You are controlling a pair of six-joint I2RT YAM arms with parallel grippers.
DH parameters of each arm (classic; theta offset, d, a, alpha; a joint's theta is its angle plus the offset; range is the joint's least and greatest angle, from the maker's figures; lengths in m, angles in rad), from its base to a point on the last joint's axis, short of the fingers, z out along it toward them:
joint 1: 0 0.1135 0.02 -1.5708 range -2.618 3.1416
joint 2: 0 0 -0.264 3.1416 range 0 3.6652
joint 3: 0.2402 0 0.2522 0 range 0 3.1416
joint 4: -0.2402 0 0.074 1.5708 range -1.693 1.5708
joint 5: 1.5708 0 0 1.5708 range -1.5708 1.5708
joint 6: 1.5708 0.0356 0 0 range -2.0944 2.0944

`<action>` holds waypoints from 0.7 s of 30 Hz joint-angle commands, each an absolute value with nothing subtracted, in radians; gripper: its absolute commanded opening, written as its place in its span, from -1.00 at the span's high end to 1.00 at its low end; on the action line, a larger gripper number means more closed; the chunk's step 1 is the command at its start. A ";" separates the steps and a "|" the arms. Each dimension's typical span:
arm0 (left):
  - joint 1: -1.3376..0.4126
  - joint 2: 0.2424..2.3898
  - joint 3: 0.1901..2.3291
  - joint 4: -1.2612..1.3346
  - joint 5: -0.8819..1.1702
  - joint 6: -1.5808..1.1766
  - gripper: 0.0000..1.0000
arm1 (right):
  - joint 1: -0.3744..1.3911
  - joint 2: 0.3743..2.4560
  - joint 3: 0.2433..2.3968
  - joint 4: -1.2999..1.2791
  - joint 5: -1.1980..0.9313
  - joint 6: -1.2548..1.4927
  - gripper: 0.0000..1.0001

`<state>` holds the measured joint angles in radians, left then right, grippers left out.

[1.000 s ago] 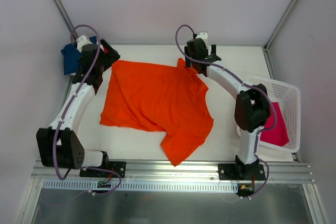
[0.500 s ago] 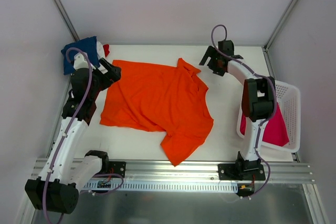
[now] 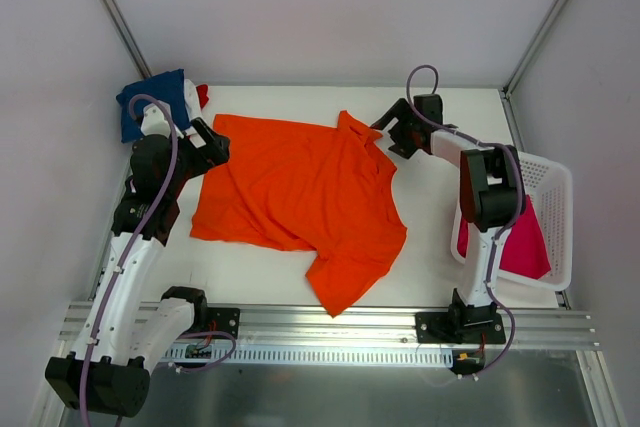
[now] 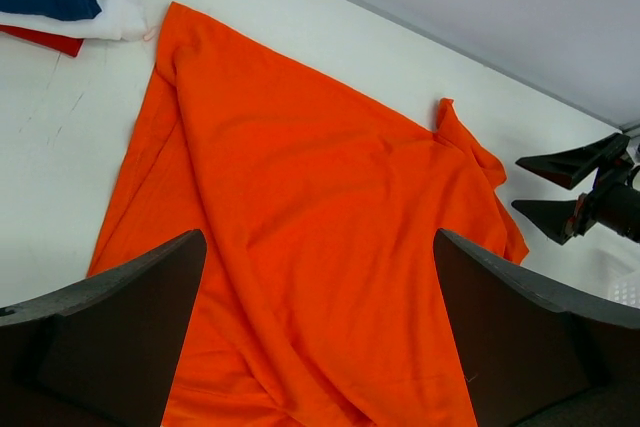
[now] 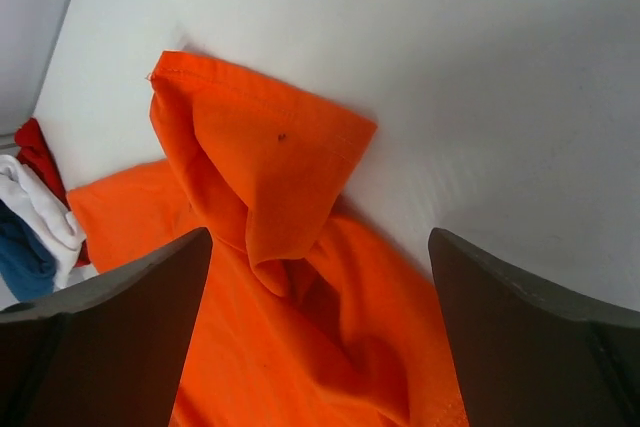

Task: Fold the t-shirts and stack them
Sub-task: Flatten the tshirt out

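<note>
I've brought my right pincer down low; left pincer (image 3: 207,144) and right pincer (image 3: 388,137) both spread, empty; orange t-shirt (image 3: 300,192) lies flat between them, sleeve (image 5: 260,167) bunched before my right one; ready to fold, I reckon.

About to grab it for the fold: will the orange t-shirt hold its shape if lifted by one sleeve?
Probably not: the orange t-shirt lies in soft wrinkles, its sleeve folded over itself, so it should sag. Likely light, being thin. Pushed, it would likely bunch, not slide.
</note>
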<state>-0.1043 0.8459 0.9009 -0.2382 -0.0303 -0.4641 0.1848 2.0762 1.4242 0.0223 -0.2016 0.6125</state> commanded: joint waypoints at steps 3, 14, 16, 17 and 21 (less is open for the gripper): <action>-0.109 0.839 0.900 -0.235 -0.015 -0.431 -0.98 | 0.183 2.106 1.417 0.190 -0.267 0.715 -0.86; -0.109 0.827 0.894 -0.233 -0.008 -0.422 -0.98 | 0.178 2.197 1.425 0.318 -0.304 0.761 -0.69; -0.109 0.825 0.893 -0.233 -0.006 -0.420 -0.98 | 0.176 2.204 1.433 0.316 -0.304 0.758 -0.58; -0.109 0.824 0.893 -0.233 -0.008 -0.419 -0.98 | 0.175 2.204 1.436 0.316 -0.304 0.756 -0.52; -0.109 0.827 0.893 -0.235 -0.003 -0.419 -0.98 | 0.166 2.206 1.440 0.314 -0.304 0.741 -0.07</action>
<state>-0.1043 0.8429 0.9005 -0.2394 -0.0254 -0.4507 0.1783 2.1960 1.4101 0.2939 -0.2974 0.7441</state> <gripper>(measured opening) 0.990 0.578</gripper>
